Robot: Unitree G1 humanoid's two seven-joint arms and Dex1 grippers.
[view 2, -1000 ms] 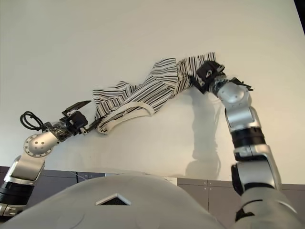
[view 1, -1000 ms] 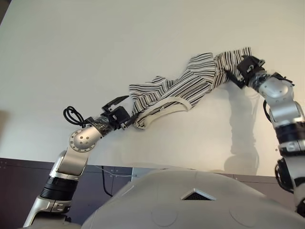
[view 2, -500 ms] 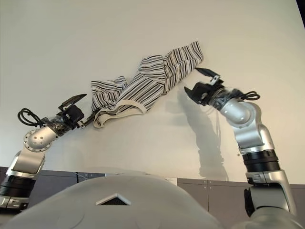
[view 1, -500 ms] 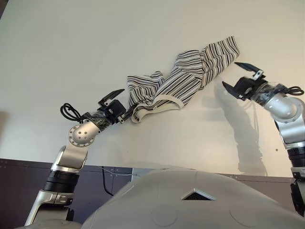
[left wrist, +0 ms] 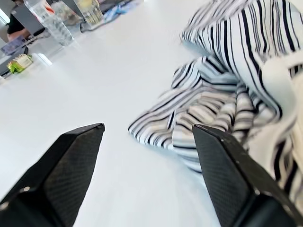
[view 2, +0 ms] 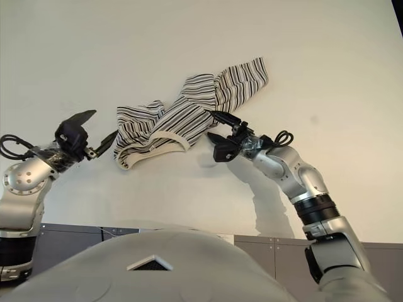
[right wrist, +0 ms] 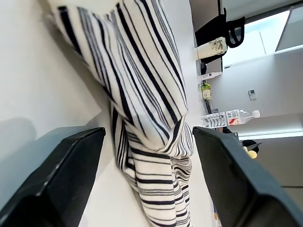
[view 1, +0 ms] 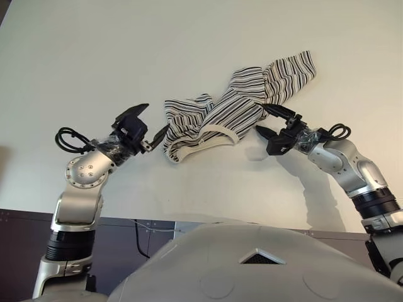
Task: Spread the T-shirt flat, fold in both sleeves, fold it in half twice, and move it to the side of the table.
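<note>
The black-and-white striped T-shirt [view 1: 234, 106] lies crumpled in a slanted heap on the white table [view 1: 88, 50], its pale neckband curling along the near side. My left gripper [view 1: 150, 123] is open just off the shirt's left end, with nothing between its fingers. In the left wrist view the striped folds [left wrist: 246, 71] lie beyond the left gripper [left wrist: 149, 142]. My right gripper [view 1: 269, 121] is open at the shirt's near right edge, holding nothing. The right wrist view has striped cloth [right wrist: 142, 90] hanging close between and beyond the two fingers [right wrist: 57, 175].
Bare white tabletop surrounds the shirt on all sides. The table's near edge [view 1: 157, 220] runs in front of a dark panel. Water bottles [left wrist: 49, 21] and small items stand far off beyond the table in the left wrist view.
My right gripper moved away from the shirt's far right end and swung in to its near right edge. My left gripper drew back left off the shirt's corner. The shirt bunched up slightly.
</note>
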